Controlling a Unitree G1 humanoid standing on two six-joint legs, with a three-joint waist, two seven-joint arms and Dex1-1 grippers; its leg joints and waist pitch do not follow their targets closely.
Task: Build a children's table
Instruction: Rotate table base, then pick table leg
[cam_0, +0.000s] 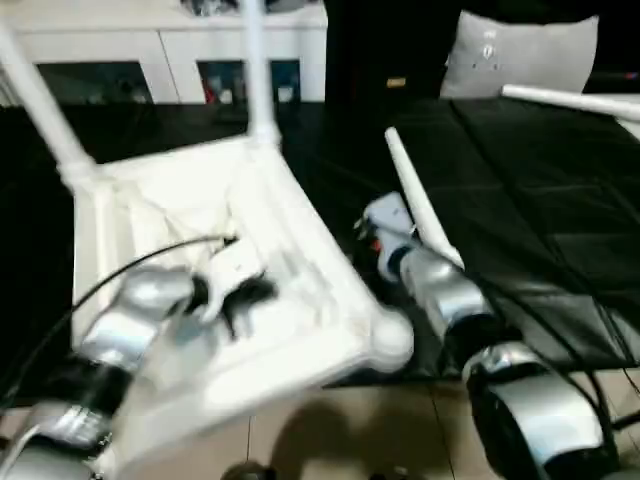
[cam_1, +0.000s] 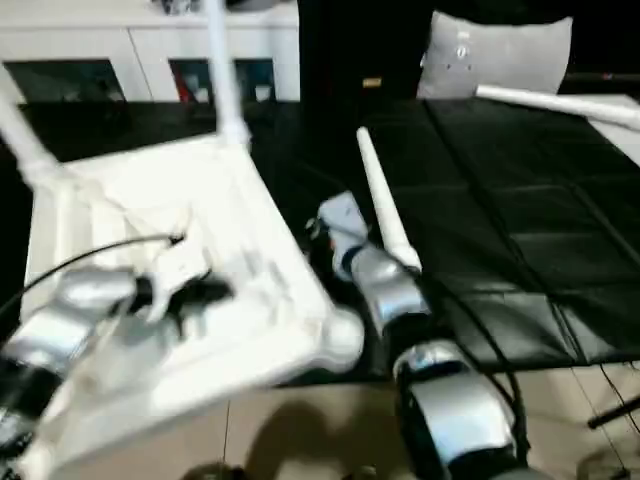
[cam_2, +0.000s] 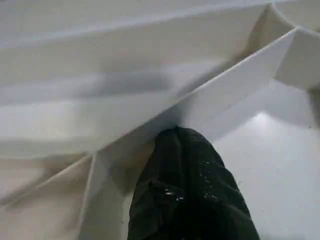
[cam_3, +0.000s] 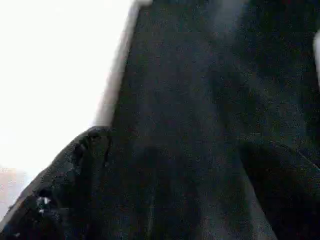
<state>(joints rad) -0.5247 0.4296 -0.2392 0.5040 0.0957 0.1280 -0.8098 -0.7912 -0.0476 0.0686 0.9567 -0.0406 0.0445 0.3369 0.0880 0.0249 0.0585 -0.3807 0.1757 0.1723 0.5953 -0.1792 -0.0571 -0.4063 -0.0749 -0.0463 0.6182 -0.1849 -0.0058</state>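
One tabletop (cam_0: 290, 300) lies underside up at 9 o'clock, two legs (cam_0: 255, 70) standing in its far sockets. Two loose legs (cam_0: 420, 205) lie at 2. Left gripper (cam_0: 240, 290) closed on ribs; right gripper (cam_3: 165, 165) gapes empty.

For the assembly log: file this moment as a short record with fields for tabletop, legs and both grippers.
tabletop: white tabletop lies underside up on the black work surface, ribs showing
legs fitted: two legs stand in the far corner sockets
legs loose: one leg lies by the right arm, another lies far right
near corner socket: socket has no leg in it
left gripper: left gripper shut, over the ribs
right gripper: right gripper open, nothing seen held
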